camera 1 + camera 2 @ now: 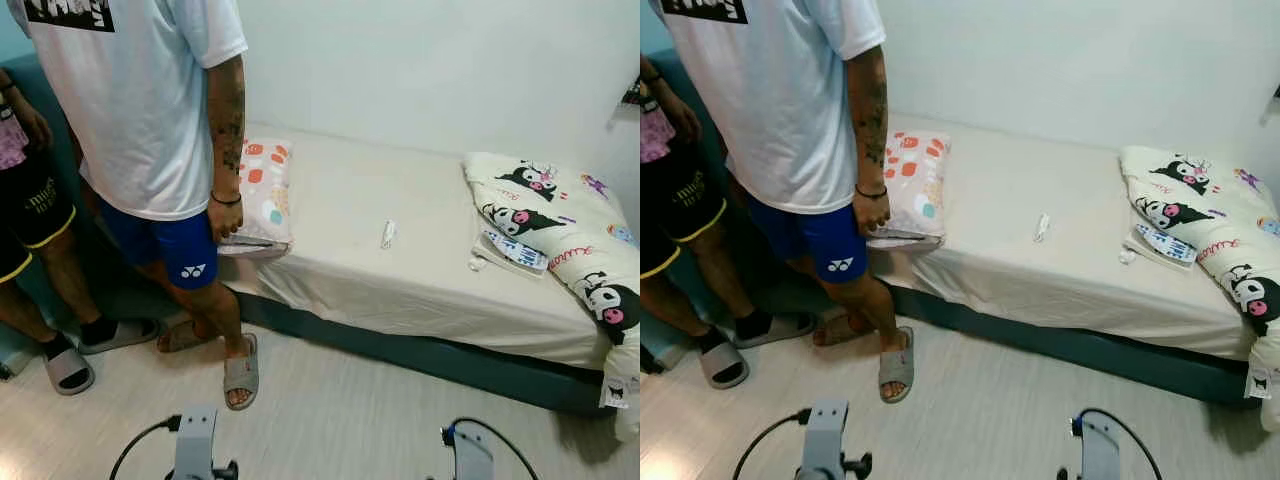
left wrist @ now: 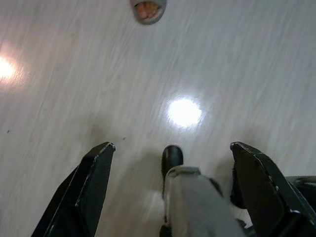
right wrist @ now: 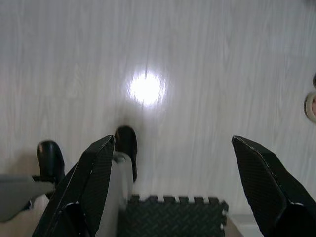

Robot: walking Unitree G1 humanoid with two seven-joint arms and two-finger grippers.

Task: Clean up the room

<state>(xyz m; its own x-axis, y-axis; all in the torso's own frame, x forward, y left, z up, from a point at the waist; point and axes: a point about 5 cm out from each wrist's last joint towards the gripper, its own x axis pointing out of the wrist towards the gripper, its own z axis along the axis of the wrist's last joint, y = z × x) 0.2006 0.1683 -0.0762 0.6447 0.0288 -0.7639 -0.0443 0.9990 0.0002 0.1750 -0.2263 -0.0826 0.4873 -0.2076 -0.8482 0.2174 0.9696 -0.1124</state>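
A low bed (image 1: 400, 290) with a cream sheet stands ahead against the white wall. On it lie a spotted pillow (image 1: 262, 190) at its left end, a small white tube-like item (image 1: 387, 235) mid-sheet, a flat book-like item (image 1: 512, 250) and a small white item (image 1: 477, 264) beside a cartoon-print blanket (image 1: 560, 230) bunched at the right. Both arms hang low at the bottom edge of the eye views. My left gripper (image 2: 170, 190) is open above bare floor. My right gripper (image 3: 173, 185) is open too, above floor and a black foam mat (image 3: 173, 217).
A person in a white shirt and blue shorts (image 1: 160, 150) stands at the bed's left end, one hand hanging in front of the pillow, slippered foot (image 1: 240, 372) toward me. A second person (image 1: 30, 220) stands at far left. Pale wood floor (image 1: 340, 410) lies between me and the bed.
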